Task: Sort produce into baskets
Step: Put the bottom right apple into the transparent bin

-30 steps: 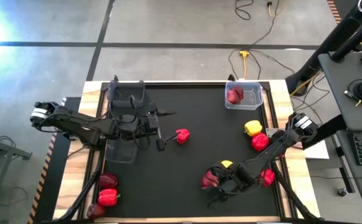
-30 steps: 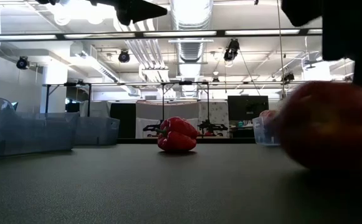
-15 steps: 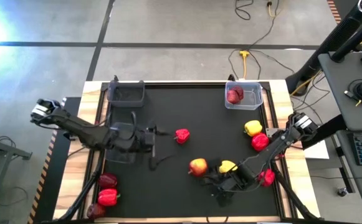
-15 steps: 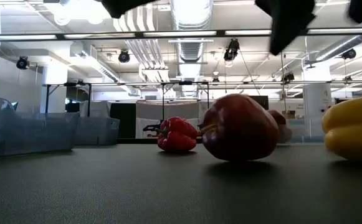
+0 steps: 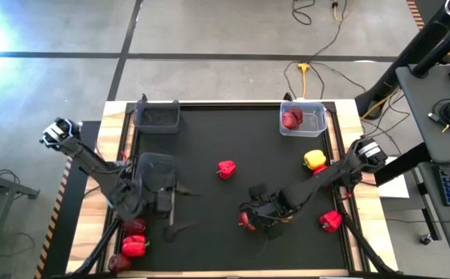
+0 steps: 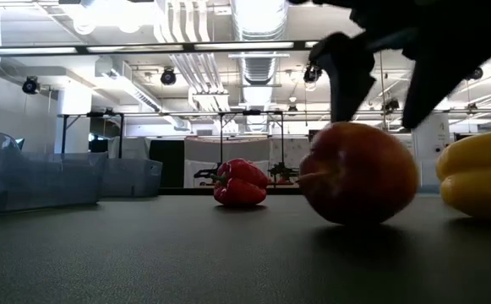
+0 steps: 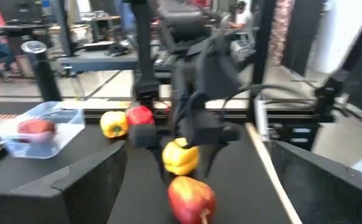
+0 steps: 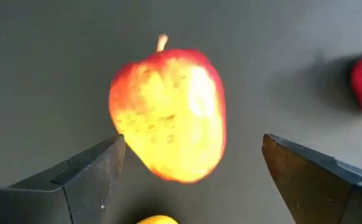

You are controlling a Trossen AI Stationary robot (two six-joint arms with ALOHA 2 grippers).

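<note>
A red-and-yellow apple [image 8: 168, 115] lies on the black mat [image 5: 209, 132], also seen in the low view [image 6: 359, 173]. My right gripper [image 5: 254, 215] hangs just above it, open, one finger on either side, touching nothing. A yellow pepper [image 6: 482, 173] lies right beside the apple. My left gripper [image 5: 176, 213] is open and empty near the table's left, next to a dark bin [image 5: 153, 174]. A red pepper [image 5: 225, 169] rests mid-table. A clear bin [image 5: 311, 122] at the far right holds a maroon fruit [image 5: 291, 118].
A second dark bin [image 5: 156, 116] stands at the far left. A yellow pepper [image 5: 314, 160] with a red one in front of it lies at the right, another red pepper [image 5: 329, 221] at the near right. Three red fruits [image 5: 134, 246] lie at the near left corner.
The apple has moved over the mat toward the table's left, then a little toward the near edge. My right gripper has followed it and now stands over it. My left gripper has drawn back toward the near-left, away from the mid-table red pepper.
</note>
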